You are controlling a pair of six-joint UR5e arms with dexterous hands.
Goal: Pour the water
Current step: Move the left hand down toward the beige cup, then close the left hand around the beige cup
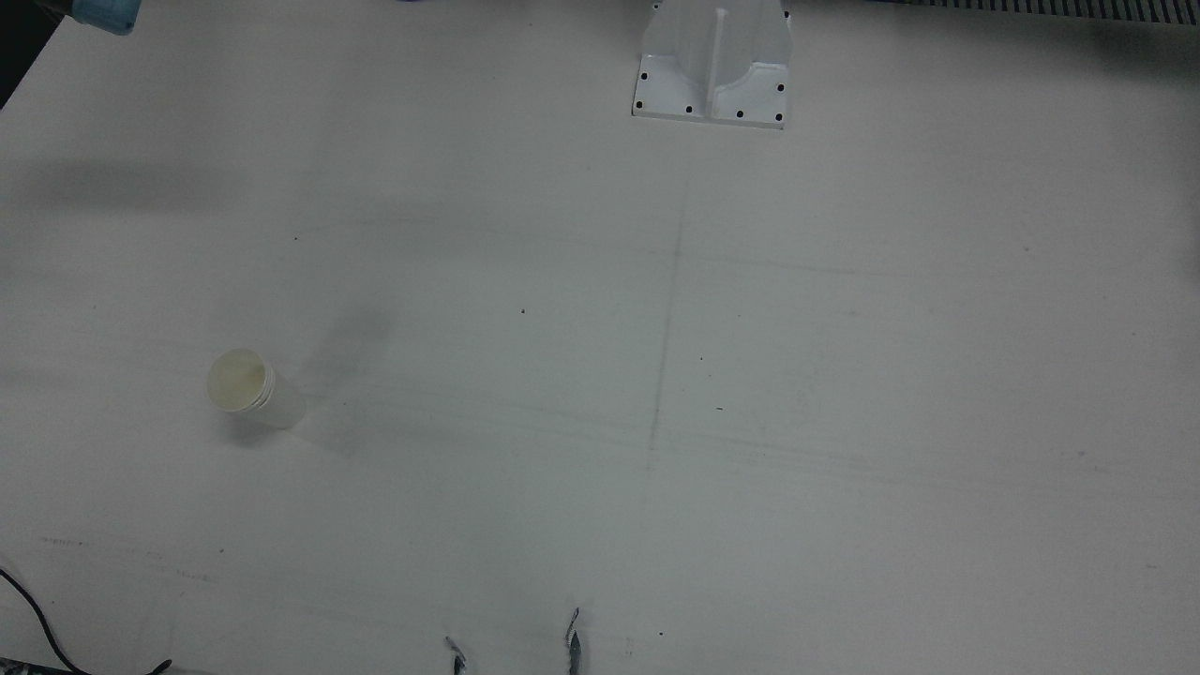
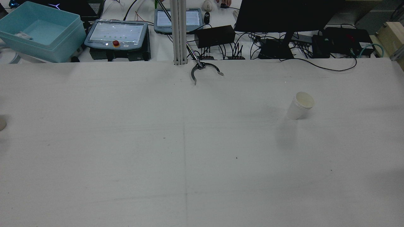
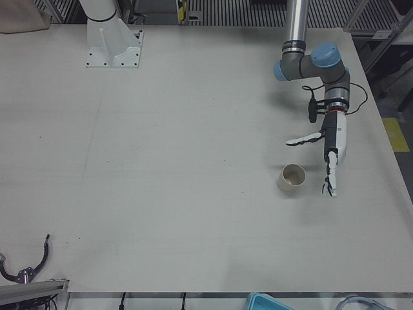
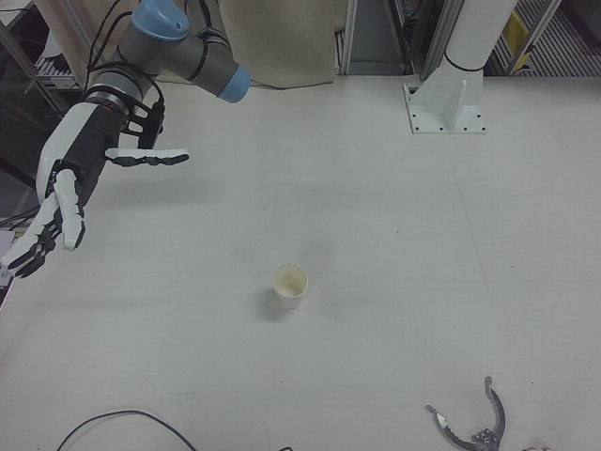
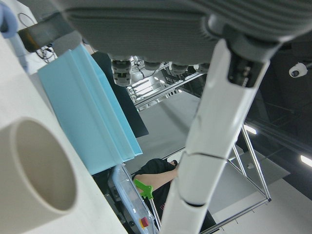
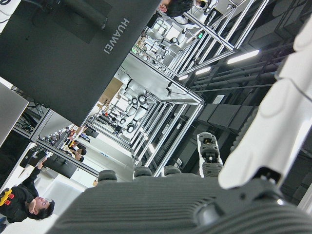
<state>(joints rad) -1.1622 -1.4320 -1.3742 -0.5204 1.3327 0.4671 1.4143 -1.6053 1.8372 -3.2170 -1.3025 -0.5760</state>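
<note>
Two paper cups stand upright on the white counter (image 2: 94,176). The right cup (image 4: 290,285) sits alone in the right half, open mouth up, with bare surface all around it; nothing blocks access. The left cup (image 3: 291,177) stands in the left half, just beside the left robot hand (image 3: 330,150), apart from it. In the rear view this cup is cut off at the left edge, only a sliver showing.

The left robot hand points roughly level over the counter, fingers extended and spread, thumb out to the side, grasping nothing. The right robot hand (image 4: 62,202) hangs above the counter's right edge, well apart from the right cup, fingers straight and splayed, likewise empty.

Along the far edge, on the operators' side: a light blue bin (image 2: 41,31), two teach pendants (image 2: 116,33), a dark monitor (image 2: 284,15), cabling, and a curved metal claw tool (image 2: 202,71) lying on the counter. An arm pedestal (image 1: 714,70) is bolted near the robot side.

Water in either cup cannot be made out. The right hand view shows no cup.
</note>
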